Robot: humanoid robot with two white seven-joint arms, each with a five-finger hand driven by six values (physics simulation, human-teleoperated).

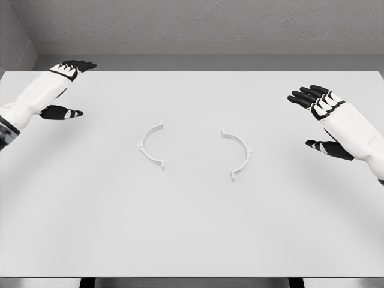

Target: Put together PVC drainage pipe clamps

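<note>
White plastic clamp halves lie apart at the middle of a pale counter (192,240), their hollow sides facing each other: the left half (152,146) and the right half (236,154), each a thin arc with small flat tabs at its ends. The left robot hand (63,90) hovers near the counter's far left corner, fingers spread and holding nothing; the right robot hand (321,120) hangs near the right edge, likewise spread and empty. Both are well apart from the parts. Assembly has not begun. The halves look light and stiff, with smooth, likely slippery faces, and so thin that they lie almost flush on the surface, which could make them hard to lift cleanly. A pinch across the middle of each arc, thumb inside and fingers outside, would probably hold best and leave the end tabs free to meet; squeezing near the tabs risks tipping or skating the piece away
</note>
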